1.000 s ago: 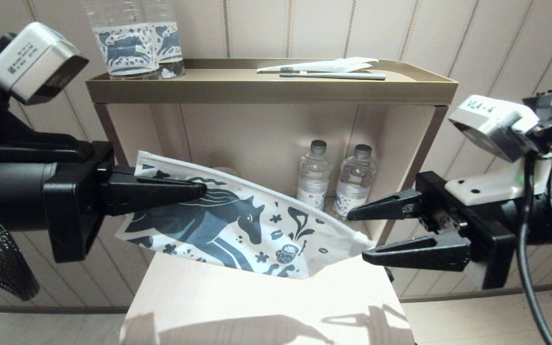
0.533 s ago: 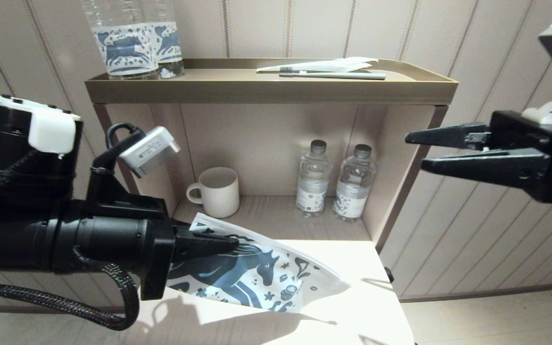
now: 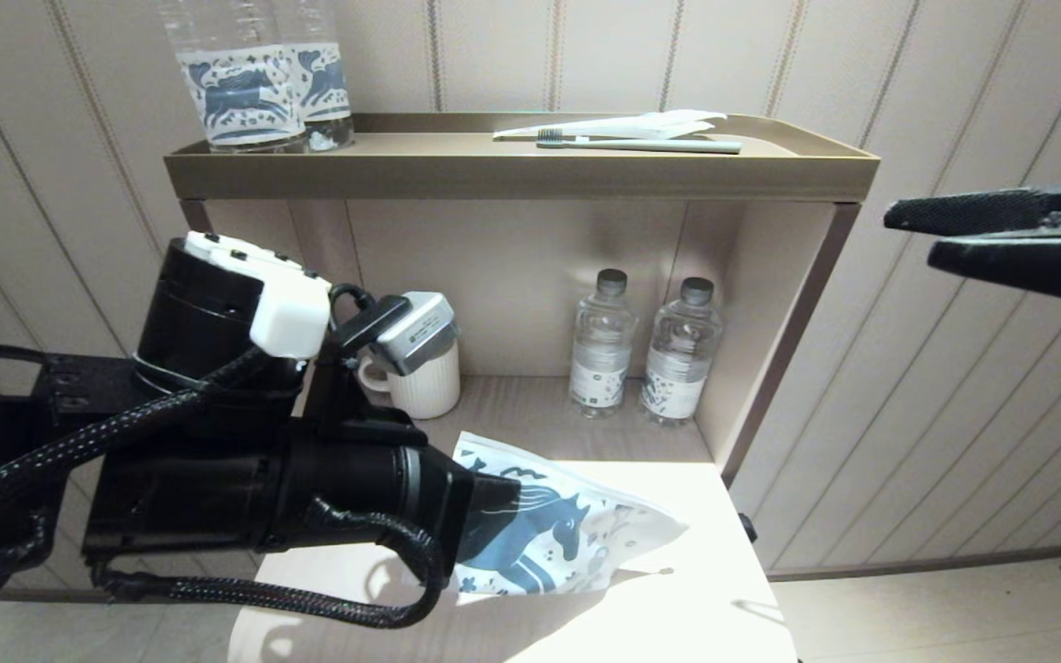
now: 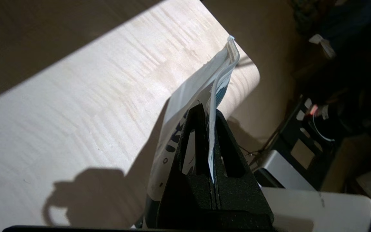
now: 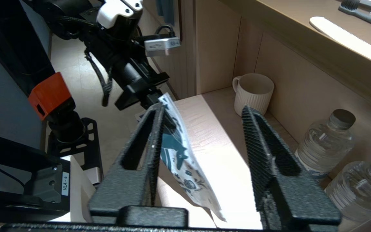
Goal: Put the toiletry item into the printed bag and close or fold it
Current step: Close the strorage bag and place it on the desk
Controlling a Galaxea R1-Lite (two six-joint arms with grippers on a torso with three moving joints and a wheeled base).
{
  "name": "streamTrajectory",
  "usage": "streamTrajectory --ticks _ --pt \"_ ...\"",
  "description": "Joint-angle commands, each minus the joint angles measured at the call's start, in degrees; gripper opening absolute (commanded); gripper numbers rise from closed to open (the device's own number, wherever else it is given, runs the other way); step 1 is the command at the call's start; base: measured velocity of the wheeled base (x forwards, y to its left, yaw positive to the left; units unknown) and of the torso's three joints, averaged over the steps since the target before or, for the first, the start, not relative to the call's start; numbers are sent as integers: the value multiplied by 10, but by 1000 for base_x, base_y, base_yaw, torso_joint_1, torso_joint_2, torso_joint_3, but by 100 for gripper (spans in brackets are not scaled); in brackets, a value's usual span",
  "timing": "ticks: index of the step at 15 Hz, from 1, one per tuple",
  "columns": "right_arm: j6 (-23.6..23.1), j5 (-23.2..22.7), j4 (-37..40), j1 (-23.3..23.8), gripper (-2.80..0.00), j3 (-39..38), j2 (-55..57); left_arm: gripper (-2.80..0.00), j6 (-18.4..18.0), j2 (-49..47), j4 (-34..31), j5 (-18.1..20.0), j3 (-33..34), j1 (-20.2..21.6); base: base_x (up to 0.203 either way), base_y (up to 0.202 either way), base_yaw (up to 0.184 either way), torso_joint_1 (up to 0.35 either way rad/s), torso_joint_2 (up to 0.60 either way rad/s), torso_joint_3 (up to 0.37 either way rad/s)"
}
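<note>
The printed bag (image 3: 577, 543), white with a blue-grey horse, hangs tilted just above the light wooden table (image 3: 678, 608). My left gripper (image 3: 507, 488) is shut on its left end; in the left wrist view the bag's edge (image 4: 201, 83) is pinched in the left gripper (image 4: 208, 111). My right gripper (image 3: 913, 238) hovers high at the right, open and empty, well clear of the bag (image 5: 179, 154). A grey toothbrush (image 3: 641, 144) lies on the top shelf beside a plain white wrapper (image 3: 641, 124).
The tan shelf unit (image 3: 512, 175) stands behind the table. Its lower shelf holds a ribbed cup (image 3: 420, 387) and two small water bottles (image 3: 602, 345). Two large printed bottles (image 3: 259, 74) stand at the top left.
My left gripper has carried the bag down and to the right, close over the table. My right gripper has risen and pulled off to the upper right, away from the bag's free end.
</note>
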State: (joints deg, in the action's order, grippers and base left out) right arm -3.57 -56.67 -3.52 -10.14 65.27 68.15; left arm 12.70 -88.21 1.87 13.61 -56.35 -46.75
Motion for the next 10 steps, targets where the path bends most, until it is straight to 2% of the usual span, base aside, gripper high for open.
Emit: streamTrajectory --ticks 1,4,5,7,8,9,10 --pt "-1 -3 -1 -1 -280 -1 -16 -280 19 -51 1 -35 -32 -6 0 0 0 0 0 0" --pt "-2 -7 -1 -2 -280 -5 -19 -280 70 -124 1 -156 -99 -5 0 0 0 0 0 0" --pt "-2 -7 -2 -3 -280 -6 -19 -280 84 -139 1 -179 -113 -2 0 0 0 0 0 0" --pt "-2 -8 -1 -3 -280 -7 -19 -280 90 -151 2 -192 -119 -1 0 0 0 0 0 0" --pt "-2 -8 -1 -3 -280 -7 -19 -43 90 -151 2 -205 -118 -1 0 0 0 0 0 0" --pt "-3 -8 -1 -3 -280 -7 -18 0 94 -152 2 -227 -115 -1 0 0 0 0 0 0" --pt "-3 -9 -2 -4 -280 -8 -18 0 105 -148 2 -239 -112 -1 0 0 0 0 0 0"
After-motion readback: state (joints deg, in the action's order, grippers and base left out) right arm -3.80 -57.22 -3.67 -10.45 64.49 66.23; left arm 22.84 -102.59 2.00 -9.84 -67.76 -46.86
